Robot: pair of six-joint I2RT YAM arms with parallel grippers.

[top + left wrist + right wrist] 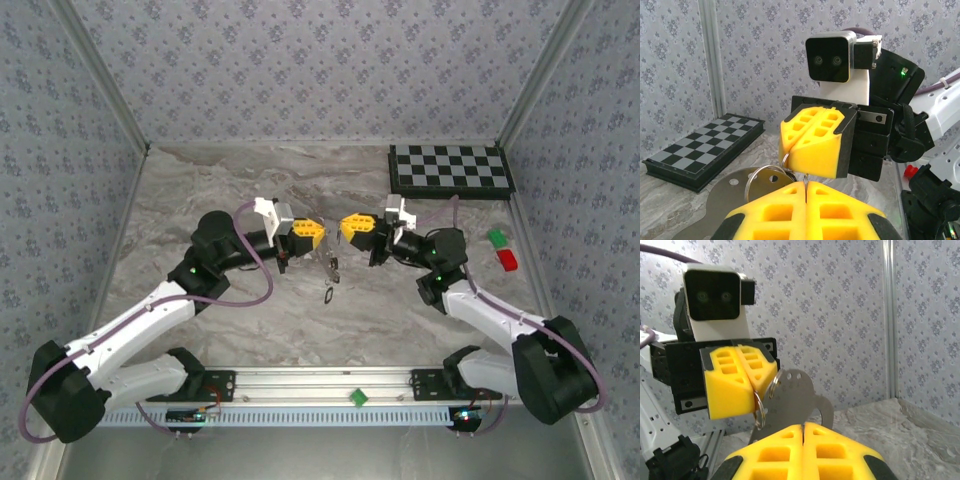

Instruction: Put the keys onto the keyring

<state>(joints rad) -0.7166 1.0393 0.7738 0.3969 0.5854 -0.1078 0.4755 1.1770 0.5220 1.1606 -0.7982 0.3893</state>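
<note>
Both grippers are met tip to tip in mid-air, left of the chessboard (450, 170) and nearer the arm bases than it. The left gripper (320, 233) is seen pressed shut, w/ the keyring (764, 167) pinched at its lower edge. The right gripper (343, 227) is likewise closed, apparently on the same thin wire, though the exact contact is hidden by the yellow pads. A flat grey metal tag (795, 400) is hung from the ring btwn the two. Below the tag, under the grippers, a small dark looped item is hanging in the air; it is judged to be a key (329, 295), but is too small to be told for certain. Small dark bits are dangling just above it, under the grippers, and whether any keys are already threaded can't be told. Risks, as judged: only a sliver of wire is held, so it could be slipped out of one grip if the coil is pried w/ too much pull, and the whole assy would be dropped. If the coil is spread too little, no key head can be fed in. The gap could also be blocked by the tag's swing. The looped item is hung in mid-air, so it could be swung away or missed when a pick is tried, esp. w/ both grippers occupied
</note>
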